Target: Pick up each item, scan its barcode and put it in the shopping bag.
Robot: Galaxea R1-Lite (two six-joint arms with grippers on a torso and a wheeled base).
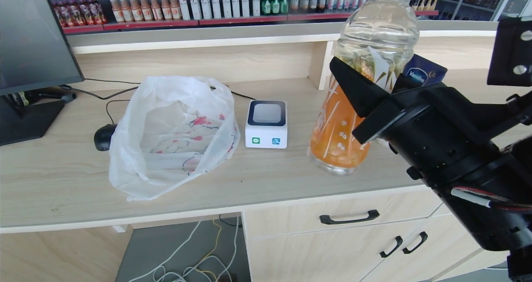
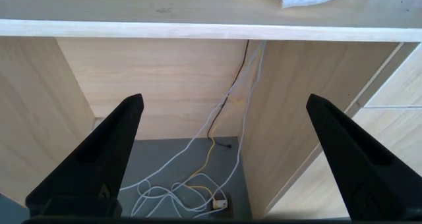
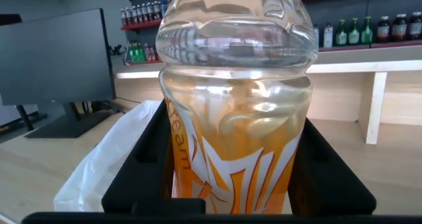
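My right gripper [image 1: 368, 76] is shut on a tall clear bottle of orange drink [image 1: 353, 120], holding it upright to the right of the white barcode scanner [image 1: 267, 124]. In the right wrist view the bottle [image 3: 234, 118] stands between the black fingers [image 3: 142, 165]. Whether its base rests on the counter I cannot tell. The white plastic shopping bag [image 1: 174, 136] stands open on the counter left of the scanner. My left gripper [image 2: 224, 105] is open and holds nothing, low in front of the recess under the counter.
A dark blue box [image 1: 424, 72] sits behind the bottle. A monitor [image 1: 33, 37] and a black mouse [image 1: 104, 136] occupy the counter's left end. Drawers with black handles [image 1: 349, 217] are below. Loose cables [image 2: 191, 184] lie on the floor in the recess.
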